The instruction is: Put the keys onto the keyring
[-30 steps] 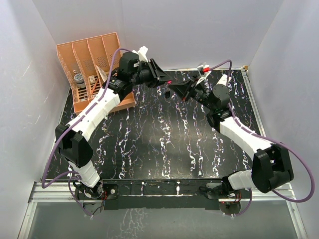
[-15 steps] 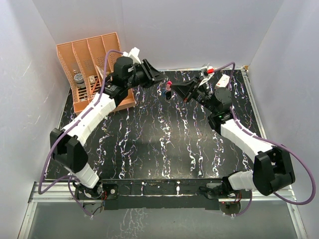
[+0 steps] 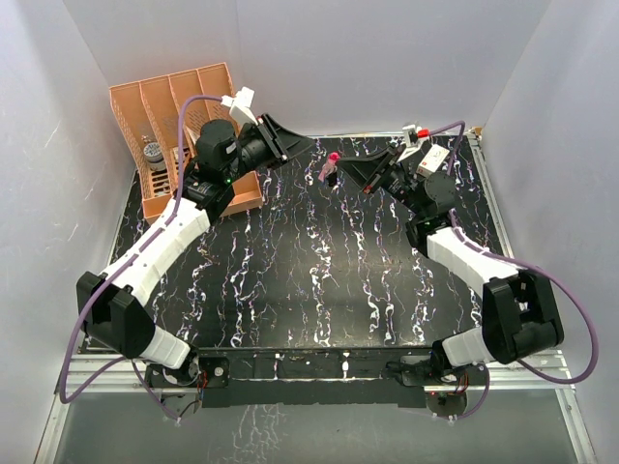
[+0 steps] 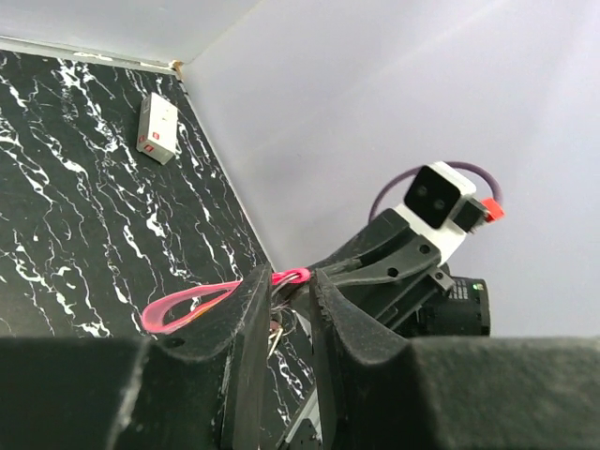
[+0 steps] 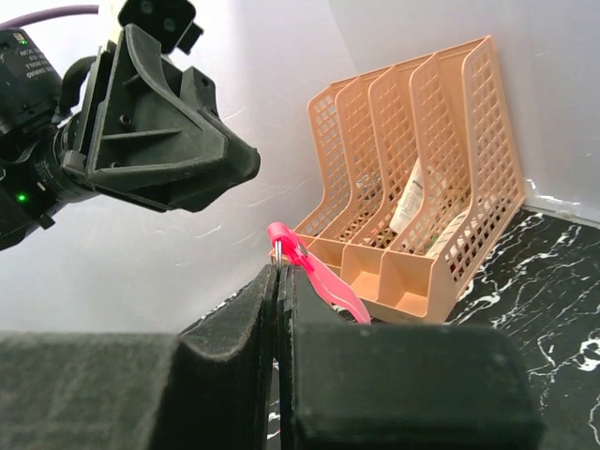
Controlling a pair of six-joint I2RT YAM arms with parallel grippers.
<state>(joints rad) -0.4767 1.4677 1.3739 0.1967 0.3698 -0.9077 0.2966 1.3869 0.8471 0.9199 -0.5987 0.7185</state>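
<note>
Two arms meet above the far end of the desk (image 3: 290,261), tips facing. Right gripper (image 3: 344,166): jaws pressed together on one end of the keyring (image 3: 333,159), so the pink loop hangs free in mid-air, presumably for threading. Left gripper (image 3: 306,144): jaws narrowly apart just beside it. Nothing between them.
</note>
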